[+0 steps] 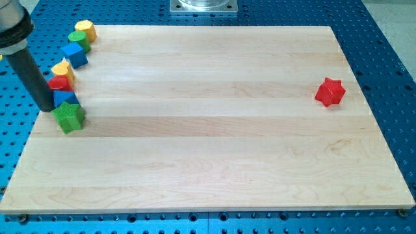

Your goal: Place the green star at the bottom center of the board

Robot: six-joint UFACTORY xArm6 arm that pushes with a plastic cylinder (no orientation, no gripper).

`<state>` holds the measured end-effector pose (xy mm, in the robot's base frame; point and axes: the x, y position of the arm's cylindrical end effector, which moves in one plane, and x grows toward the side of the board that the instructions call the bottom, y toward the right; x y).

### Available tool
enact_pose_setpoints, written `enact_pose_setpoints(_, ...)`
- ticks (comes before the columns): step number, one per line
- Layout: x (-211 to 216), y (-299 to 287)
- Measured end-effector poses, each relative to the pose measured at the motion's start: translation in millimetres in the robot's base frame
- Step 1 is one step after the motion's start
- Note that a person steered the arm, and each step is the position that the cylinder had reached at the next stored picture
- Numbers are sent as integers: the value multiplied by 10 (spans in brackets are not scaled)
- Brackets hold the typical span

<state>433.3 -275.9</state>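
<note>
The green star (69, 117) lies near the board's left edge, about halfway down the view. My tip (46, 108) rests on the board just to the star's upper left, close to it, and next to a blue block (65, 99). The dark rod rises from there to the view's top left corner.
A column of blocks runs up the left edge: the blue block, a red block (59, 83), a yellow block (63, 69), a blue cube (76, 56), a green block (77, 39) and a yellow block (86, 30). A red star (330, 91) lies at the right. The wooden board (208, 162) sits on a blue perforated table.
</note>
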Motion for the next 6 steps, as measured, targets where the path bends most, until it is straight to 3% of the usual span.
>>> enact_pose_setpoints(2,788,818)
enact_pose_setpoints(3,807,931)
enact_pose_setpoints(4,1076,630)
enact_pose_setpoints(5,1089,1715)
enact_pose_setpoints(6,1114,1922)
